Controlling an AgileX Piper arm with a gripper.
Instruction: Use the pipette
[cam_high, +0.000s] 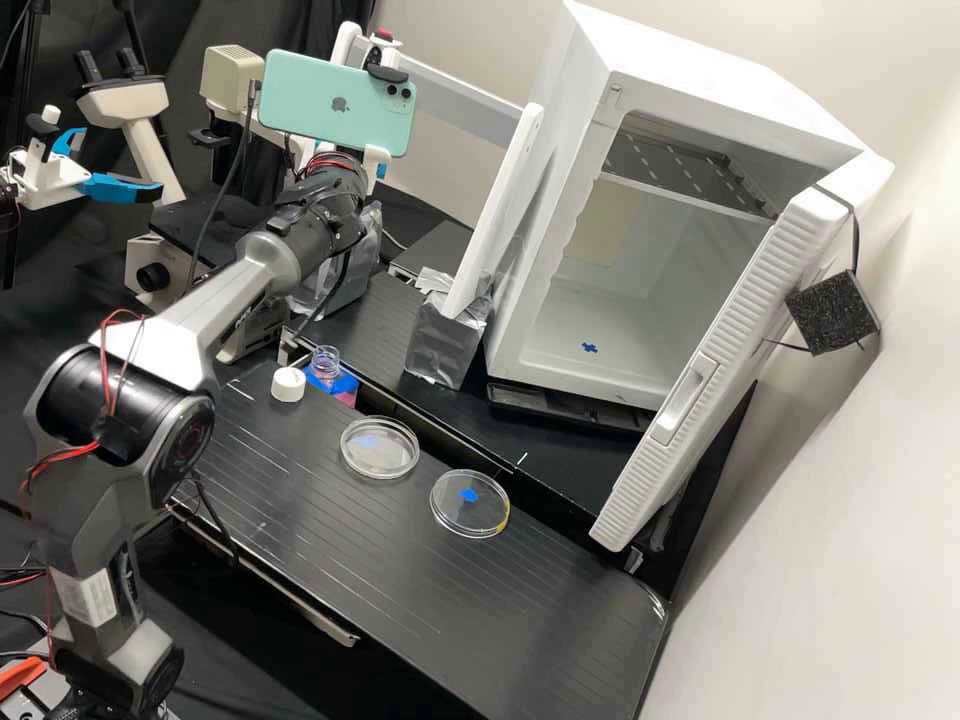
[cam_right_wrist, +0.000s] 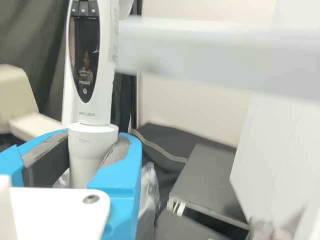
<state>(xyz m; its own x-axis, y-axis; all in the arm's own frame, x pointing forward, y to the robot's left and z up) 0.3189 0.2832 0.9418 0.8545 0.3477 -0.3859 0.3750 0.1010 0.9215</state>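
Jaws of the white-and-blue gripper (cam_high: 381, 171) are closed around the lower grey-white body of a white electronic pipette with dark display (cam_right_wrist: 91, 112), as the wrist view shows. The pipette stands nearly upright between them, and its pads touch both sides. In the high view, this gripper is partly hidden behind a mint-green phone (cam_high: 335, 103). On the black tabletop (cam_high: 380, 580) there are two round, clear plastic dishes, close to each other: one dish (cam_high: 388, 457) is nearer to the arm, and the other (cam_high: 462, 520) has a blue mark and some yellow at its rim. A white ribbed cap (cam_high: 288, 384) lies just beside a small clear bottle (cam_high: 325, 362). Farther back, a foil-wrapped block (cam_high: 446, 345) holds an upright white panel (cam_high: 497, 210), and next to it stands a white box-shaped cabinet (cam_high: 560, 270) with its door open.
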